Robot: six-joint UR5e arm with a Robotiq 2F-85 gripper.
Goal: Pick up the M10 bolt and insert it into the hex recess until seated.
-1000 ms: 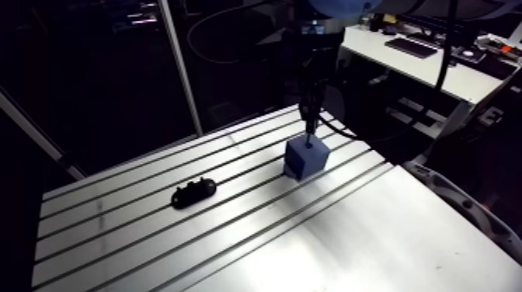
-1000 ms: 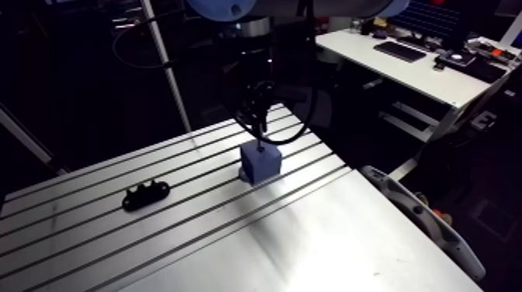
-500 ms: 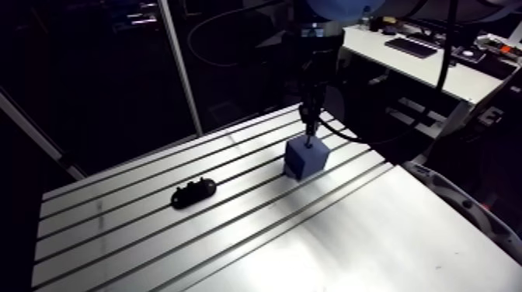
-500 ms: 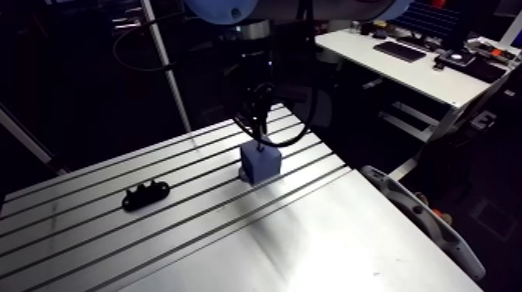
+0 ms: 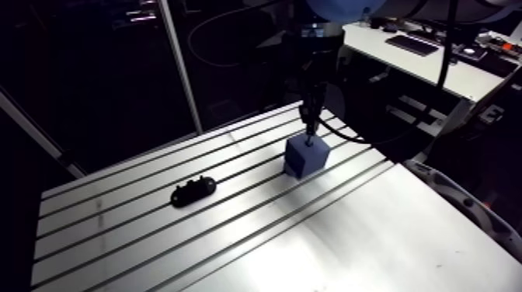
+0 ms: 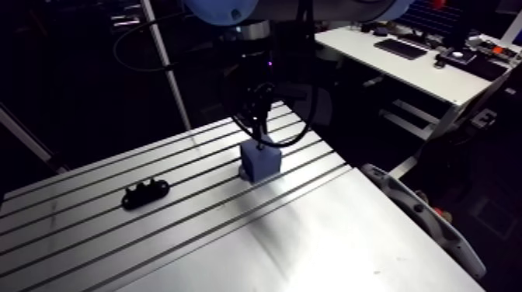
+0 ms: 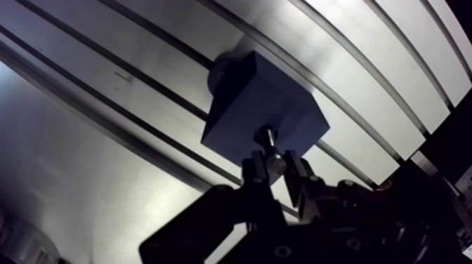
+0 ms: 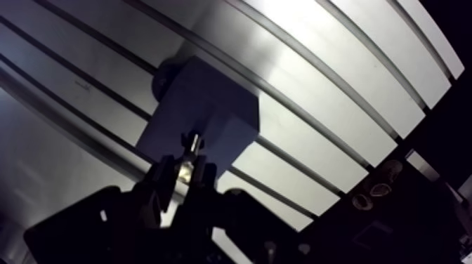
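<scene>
The hand (image 7: 275, 168) is pinched tight on the bolt (image 7: 270, 144), right above the blue block (image 7: 256, 98). The bolt looks hard, light and slippery, so hold it near its head.

- The whole arm view has shifted slightly since the earlier pictures. The blue block (image 5: 305, 155), the black part (image 5: 193, 191) and the slots of the worktop (image 5: 233, 233) all sit a touch higher in the picture. They have shifted together, so the camera on the arm has moved, not the things.
- Measured against the block, any move of the gripper (image 5: 310, 128) and the M10 bolt (image 7: 270, 144) held in its fingers (image 7: 256, 170) is too small to tell.
</scene>
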